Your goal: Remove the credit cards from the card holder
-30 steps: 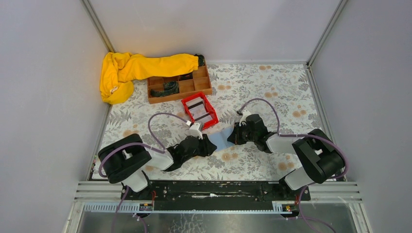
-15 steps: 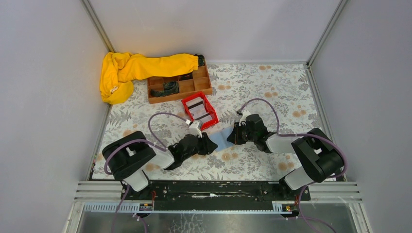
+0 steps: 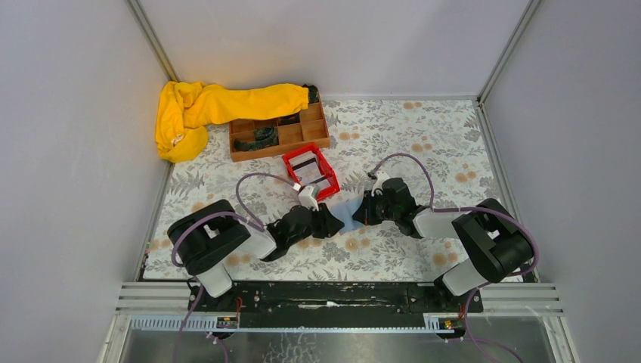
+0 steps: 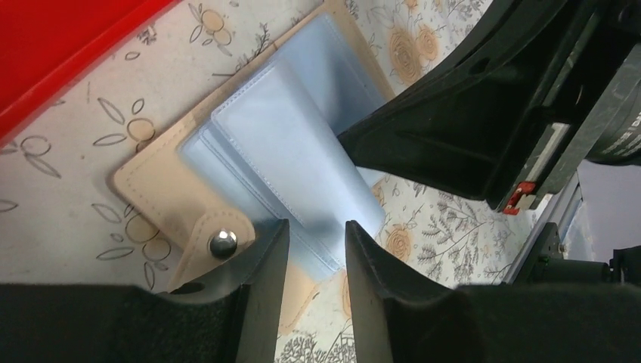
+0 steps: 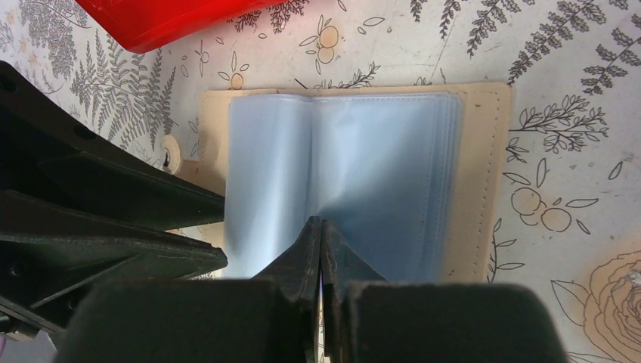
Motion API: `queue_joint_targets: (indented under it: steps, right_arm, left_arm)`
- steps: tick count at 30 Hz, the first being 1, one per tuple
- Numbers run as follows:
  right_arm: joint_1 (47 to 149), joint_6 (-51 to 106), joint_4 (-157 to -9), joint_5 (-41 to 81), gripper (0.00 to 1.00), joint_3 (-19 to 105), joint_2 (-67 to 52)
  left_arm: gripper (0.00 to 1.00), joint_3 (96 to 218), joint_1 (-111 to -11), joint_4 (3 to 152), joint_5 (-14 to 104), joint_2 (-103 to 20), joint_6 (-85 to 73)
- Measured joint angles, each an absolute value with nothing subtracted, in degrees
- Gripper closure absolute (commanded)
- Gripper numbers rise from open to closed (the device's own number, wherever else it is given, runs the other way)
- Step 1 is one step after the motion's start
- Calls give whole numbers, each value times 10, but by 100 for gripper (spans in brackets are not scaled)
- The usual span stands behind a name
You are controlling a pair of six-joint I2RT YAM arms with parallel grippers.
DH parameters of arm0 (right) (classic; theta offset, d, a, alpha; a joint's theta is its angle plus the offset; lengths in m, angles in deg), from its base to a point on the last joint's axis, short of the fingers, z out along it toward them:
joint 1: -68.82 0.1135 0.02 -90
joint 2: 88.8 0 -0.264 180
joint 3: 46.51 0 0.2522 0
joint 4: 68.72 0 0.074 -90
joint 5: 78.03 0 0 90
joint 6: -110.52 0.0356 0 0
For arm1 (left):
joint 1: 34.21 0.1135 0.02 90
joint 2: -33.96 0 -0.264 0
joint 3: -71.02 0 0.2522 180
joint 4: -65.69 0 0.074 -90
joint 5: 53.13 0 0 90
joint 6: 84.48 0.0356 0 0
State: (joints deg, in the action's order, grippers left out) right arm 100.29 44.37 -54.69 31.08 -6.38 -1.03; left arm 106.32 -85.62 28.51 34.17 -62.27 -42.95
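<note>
Change: your L gripper [image 4: 316, 227] has crept right across the tabletop [image 3: 423, 144] onto the card holder [image 5: 340, 166], so less blue shows from above. R arm hasn't moved.
L fingers: apart, straddling the clear sleeve pages, not closed on them.
R gripper [image 5: 321, 223]: tips together, pressed at the pages' edge; can't tell if a page is nipped.
Holder: lying open mid-tabletop, btwn both grippers, just near-edge side of the red bin [image 3: 311, 172].
Credit cards: some already out, in the red bin; you're prob. lining up the next pull.
</note>
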Motion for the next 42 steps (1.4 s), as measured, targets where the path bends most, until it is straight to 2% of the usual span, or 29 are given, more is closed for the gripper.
queue_joint_targets:
  steps: [15, 21, 22, 23, 25, 27, 29, 30, 33, 35, 36, 37, 39, 40, 41, 42]
  right_arm:
    - [1003, 445, -539, 311, 100, -68, -11]
    - [1003, 445, -577, 304, 100, -73, -51]
    - [1003, 445, -586, 299, 97, -73, -64]
    - [1003, 445, -592, 295, 94, -73, -76]
    - [1003, 445, -606, 282, 74, -73, -108]
    - [1003, 446, -611, 251, 49, -76, -147]
    - [1004, 452, -613, 207, 34, -82, -181]
    - [1004, 457, -615, 187, 31, -86, -195]
    - [1004, 460, -626, 125, 28, -101, -239]
    - [1004, 459, -633, 98, 32, -108, -256]
    - [1004, 459, -638, 90, 39, -108, -259]
    - [1004, 458, -640, 80, 51, -108, -258]
    - [1004, 457, -645, 79, 65, -107, -254]
    - [1004, 457, -649, 82, 76, -102, -249]
    - [1004, 455, -652, 85, 94, -97, -242]
    - [1004, 455, -654, 91, 99, -90, -234]
  left_arm:
    - [58, 1101, -848, 264, 364, -655, -428]
    - [57, 1091, -843, 265, 364, -621, -414]
    - [54, 1087, -843, 268, 362, -606, -409]
    - [43, 1086, -843, 273, 357, -589, -402]
    - [2, 1086, -844, 291, 343, -558, -385]
    - [0, 1088, -849, 322, 324, -526, -355]
    - [0, 1093, -854, 358, 300, -497, -325]
    - [0, 1094, -858, 375, 288, -480, -312]
    - [0, 1094, -863, 410, 262, -429, -286]
    - [0, 1094, -863, 433, 240, -386, -278]
    - [0, 1094, -863, 442, 230, -368, -277]
    - [0, 1094, -863, 455, 218, -346, -275]
    - [0, 1095, -861, 489, 192, -306, -273]
    - [0, 1098, -857, 516, 178, -287, -275]
    - [0, 1102, -850, 542, 162, -270, -278]
    - [0, 1104, -841, 562, 150, -256, -283]
